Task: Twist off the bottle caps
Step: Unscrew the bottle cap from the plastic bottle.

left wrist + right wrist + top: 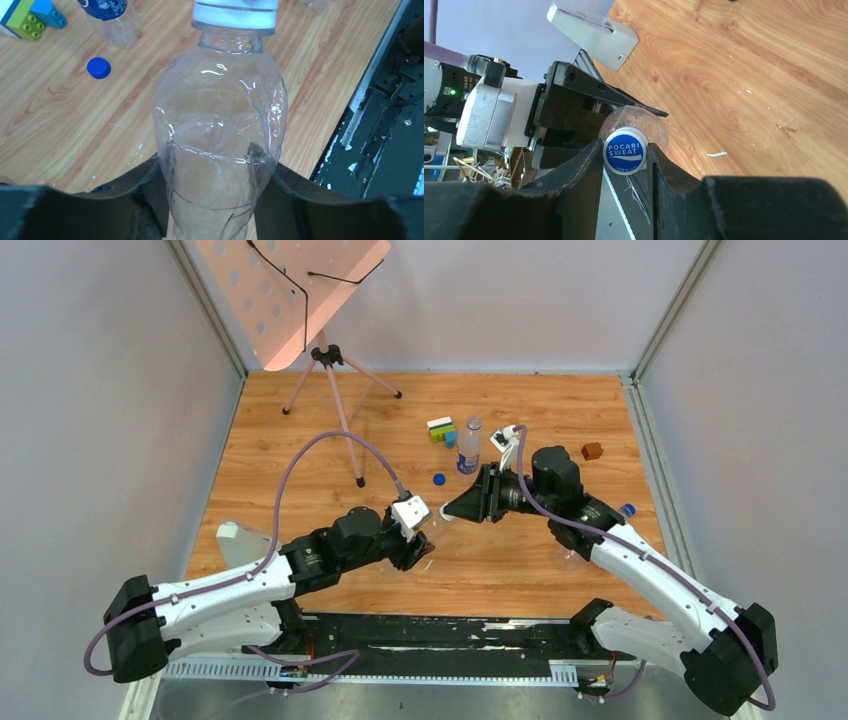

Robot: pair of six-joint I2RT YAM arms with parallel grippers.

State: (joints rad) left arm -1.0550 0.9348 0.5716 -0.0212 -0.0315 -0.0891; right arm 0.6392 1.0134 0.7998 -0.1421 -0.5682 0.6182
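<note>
A clear unlabelled bottle lies between the jaws of my left gripper, which press on its body from both sides. Its cap has a white side and a blue printed top. In the right wrist view my right gripper is shut on that cap, one finger on each side. From above, the two grippers meet tip to tip at mid-table, left gripper and right gripper. A loose dark blue cap lies on the wood. A blue-labelled bottle stands upright behind it.
A toy block cluster and a small brown cube sit toward the back. Another bottle with a blue cap lies beside my right arm. A tripod stand occupies the back left. The table's black near edge runs close by.
</note>
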